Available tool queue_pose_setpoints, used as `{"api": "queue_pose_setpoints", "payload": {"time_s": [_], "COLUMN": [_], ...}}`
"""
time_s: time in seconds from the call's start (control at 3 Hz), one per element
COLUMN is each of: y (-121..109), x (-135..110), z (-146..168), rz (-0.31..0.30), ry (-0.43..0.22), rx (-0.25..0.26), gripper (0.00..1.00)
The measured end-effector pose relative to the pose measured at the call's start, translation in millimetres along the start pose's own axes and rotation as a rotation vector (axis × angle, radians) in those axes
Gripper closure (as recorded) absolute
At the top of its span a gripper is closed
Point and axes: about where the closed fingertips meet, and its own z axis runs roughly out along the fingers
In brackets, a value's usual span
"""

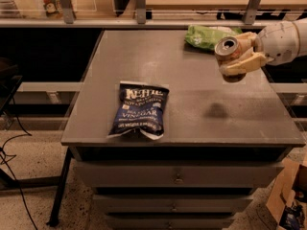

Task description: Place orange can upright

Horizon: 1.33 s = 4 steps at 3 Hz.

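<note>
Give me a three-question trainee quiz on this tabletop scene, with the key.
1. True or false: the orange can stands upright on the table.
2. Multiple choice: the gripper is
A) pressed down on the blue chip bag
B) in the air above the table's right side
C) down by the drawers
3. Short answer: what colour is the bag lying nearest the gripper?

Key
1. False: the gripper holds the can off the table, tipped so that its silver top faces the camera.
2. B
3. Green: the green bag lies at the table's far right.
</note>
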Motion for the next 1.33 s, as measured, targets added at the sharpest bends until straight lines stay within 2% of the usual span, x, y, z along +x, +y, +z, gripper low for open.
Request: {"api": "queue_pose_setpoints", "payload": {"time_s": [0.33, 0.67, 1.0, 1.33], "y": [-6.3, -7.8, -5.5, 2.9], "x": [2.5, 13.2, 25.9, 41.0], "z": [2.6, 1.6, -2.2, -8.0], "rz": [0.043, 0.099, 0.159, 0.221], "ry": [-0.153, -0.244, -0.299, -0.335], "rx": [0.005, 0.008, 0.024, 0.050], "gripper": [1.00, 1.00, 0.82, 0.59]}}
